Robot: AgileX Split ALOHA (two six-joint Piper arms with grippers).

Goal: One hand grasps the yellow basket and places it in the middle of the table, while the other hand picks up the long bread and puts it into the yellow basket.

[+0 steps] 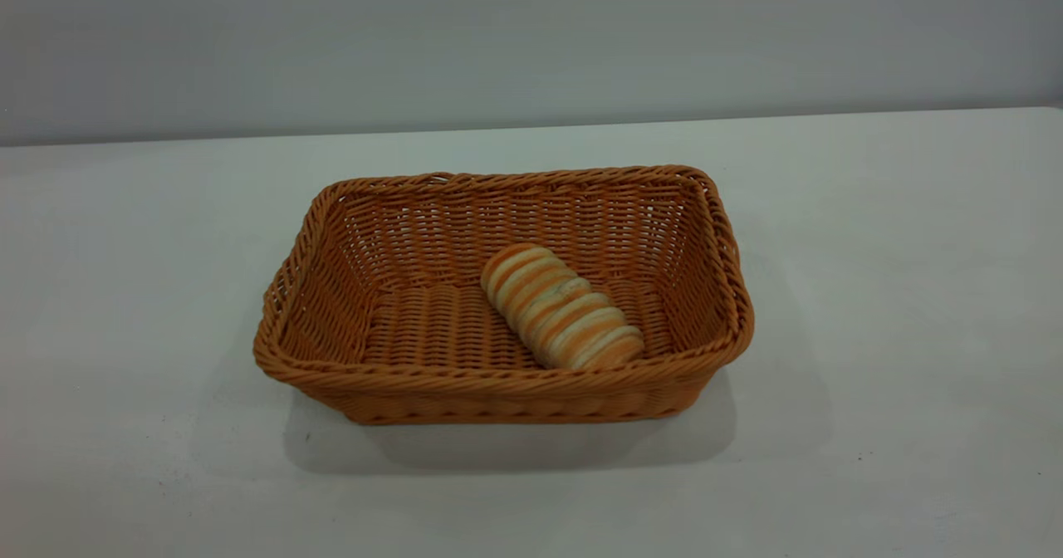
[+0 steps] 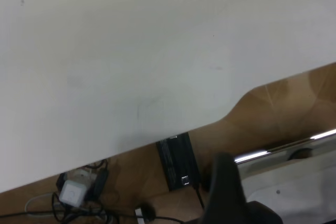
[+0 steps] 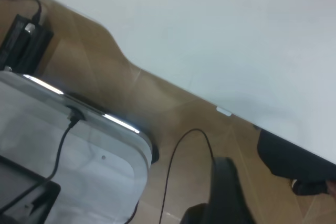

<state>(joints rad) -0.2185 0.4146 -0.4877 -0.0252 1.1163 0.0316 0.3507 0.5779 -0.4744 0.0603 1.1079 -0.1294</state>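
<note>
The yellow basket (image 1: 515,388), an orange-tan wicker tray, stands on the white table (image 1: 913,292) at the middle. The long bread (image 1: 560,306), striped cream and orange-brown, lies slantwise on the basket's floor, right of its centre. Neither arm shows in the exterior view. My left gripper (image 2: 226,182) shows in the left wrist view only as one dark shape with no gap, off the table's edge above the floor. My right gripper (image 3: 223,182) looks the same in the right wrist view, also off the table's edge. Both hold nothing.
In the left wrist view the table's edge (image 2: 199,124) runs above a brown floor with a black box (image 2: 178,161), a white adapter (image 2: 71,192) and cables. In the right wrist view there are a grey-white base plate (image 3: 79,150) and a black cable (image 3: 178,150).
</note>
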